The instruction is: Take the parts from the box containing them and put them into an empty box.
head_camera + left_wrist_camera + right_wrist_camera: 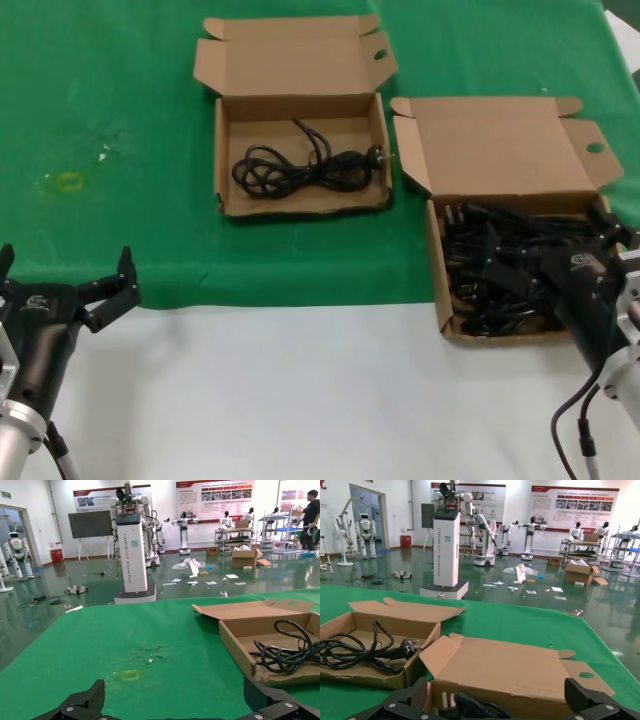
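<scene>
Your right gripper (612,232) sits w/ fingers (590,700) spread wide apart, clamped on nothing, tips pointing forward and only slightly down over the near right part of the larger cardboard box (497,140); in the right wrist view both dark fingertips frame that box's back wall, w/ a plug and cord showing just in front of it. That box sits on the right side of the green cloth (100,120), deep walls, tall broad lid folded back away from you, a round-holed tab at its right. It's packed w/ a tangled pile of black power cords (500,270), plugs poking out at several angles. Your left gripper (68,270) waits at the near left, over the edge where the green cloth meets the white table surface (300,400); its fingers (82,702) are also well apart, holding nothing, pointed toward the cloth. Well ahead of it, left of the full box and a bit farther back, sits the smaller box (300,150), shallower, short lid open away from you. Inside lies one black cord (300,165), loosely coiled toward the left w/ its plug resting near the right wall. The 2 boxes stand near each other; whether they touch, can't tell. A faint yellowish mark (70,181) shows on the cloth at far left.
</scene>
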